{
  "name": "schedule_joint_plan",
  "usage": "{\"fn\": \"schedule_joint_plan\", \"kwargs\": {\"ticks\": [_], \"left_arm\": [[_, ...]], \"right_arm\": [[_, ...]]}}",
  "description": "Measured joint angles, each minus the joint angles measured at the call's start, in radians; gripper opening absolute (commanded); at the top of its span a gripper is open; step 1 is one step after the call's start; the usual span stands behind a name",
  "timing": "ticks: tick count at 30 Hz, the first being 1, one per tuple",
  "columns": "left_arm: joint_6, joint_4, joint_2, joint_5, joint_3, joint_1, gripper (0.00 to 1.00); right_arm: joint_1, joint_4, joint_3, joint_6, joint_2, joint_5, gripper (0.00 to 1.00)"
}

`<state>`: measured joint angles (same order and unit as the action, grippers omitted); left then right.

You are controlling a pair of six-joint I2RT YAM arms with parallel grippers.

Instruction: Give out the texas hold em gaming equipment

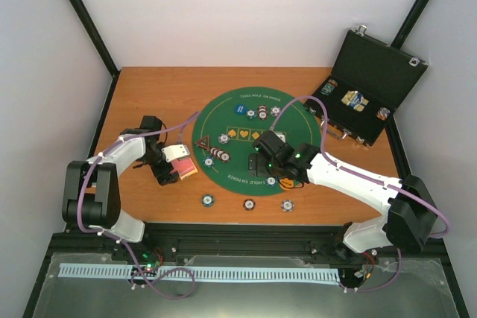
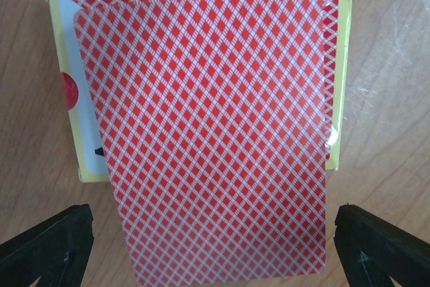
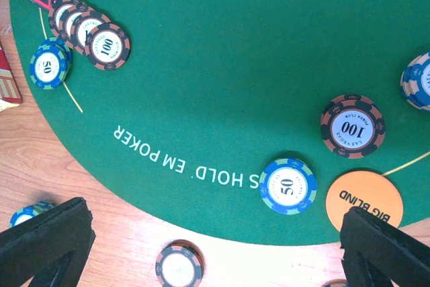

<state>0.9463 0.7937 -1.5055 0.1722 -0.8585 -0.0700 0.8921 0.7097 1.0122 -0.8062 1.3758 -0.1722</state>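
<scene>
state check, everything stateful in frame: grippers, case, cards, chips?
left gripper: open, one finger either side of the top card, not clamped
right gripper: open, empty, above the mat near edge
top card: face down, overhanging its yellow box
black case: open, lid up
100 chips: fanned in an overlapping row
big blind button: face up

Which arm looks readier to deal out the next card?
Left. The left arm's fingers are open either side of the red-backed card. The right arm's fingers are over the green mat among chips, away from that card.
</scene>
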Motion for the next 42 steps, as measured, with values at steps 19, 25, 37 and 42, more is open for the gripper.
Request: {"fn": "schedule_joint_plan", "kwargs": {"ticks": [19, 25, 37, 42], "left_arm": [[-0.021, -0.080, -0.044, -0.056, 0.032, -0.023, 1.00], [-0.050, -0.082, -0.053, -0.045, 0.028, -0.023, 1.00], [-0.064, -0.087, -0.067, -0.042, 0.018, -0.023, 0.95], [-0.055, -0.097, -0.061, -0.044, 0.027, -0.023, 0.91]], "right_arm": [[0.001, 0.000, -0.001, 0.000, 0.000, 0.000, 0.98], [0.001, 0.002, -0.013, 0.000, 0.000, 0.000, 0.98], [0.001, 0.004, -0.015, 0.000, 0.000, -0.001, 0.98], [0.001, 0.004, -0.015, 0.000, 0.000, -0.001, 0.98]]}}
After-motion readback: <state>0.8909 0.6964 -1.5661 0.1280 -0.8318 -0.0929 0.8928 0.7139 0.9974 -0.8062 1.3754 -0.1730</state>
